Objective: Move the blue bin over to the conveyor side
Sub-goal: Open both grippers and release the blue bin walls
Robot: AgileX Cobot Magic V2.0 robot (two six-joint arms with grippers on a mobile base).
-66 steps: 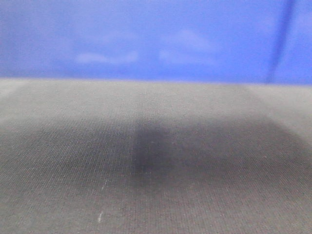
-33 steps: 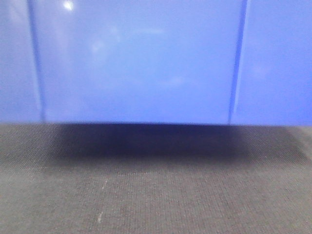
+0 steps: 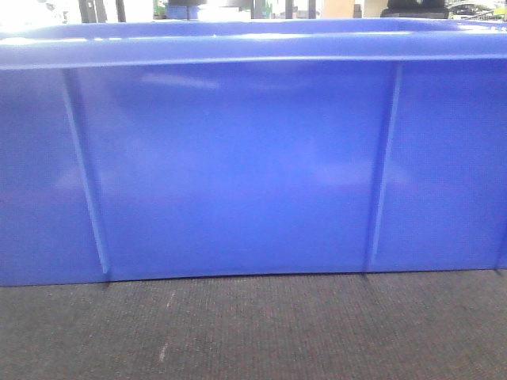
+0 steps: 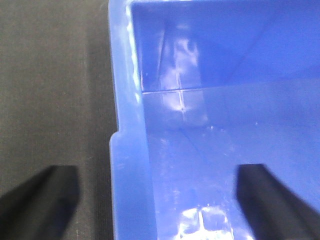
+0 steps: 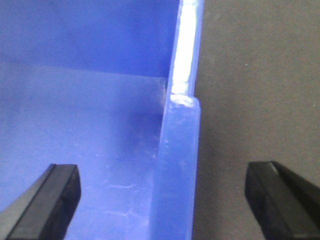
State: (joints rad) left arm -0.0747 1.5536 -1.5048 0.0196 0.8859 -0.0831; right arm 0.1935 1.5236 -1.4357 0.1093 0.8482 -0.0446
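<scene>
We see each tool spread wide astride one end rim of the bin (image 3: 238, 166) resting on the dark surface (image 3: 253, 332): left tool (image 4: 155, 192) and right tool (image 5: 162, 197), one finger inside, one outside.

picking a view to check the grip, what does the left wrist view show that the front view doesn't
Only the left wrist view shows the open left gripper, its fingers straddling the blue bin's rim, one outside over the conveyor, one inside, plus the bin's bare floor. Only the front view shows the middle of the bin's outer wall with two raised ribs, resting on the belt, and blurred background clutter behind. Both show the bin and the dark woven belt.
</scene>
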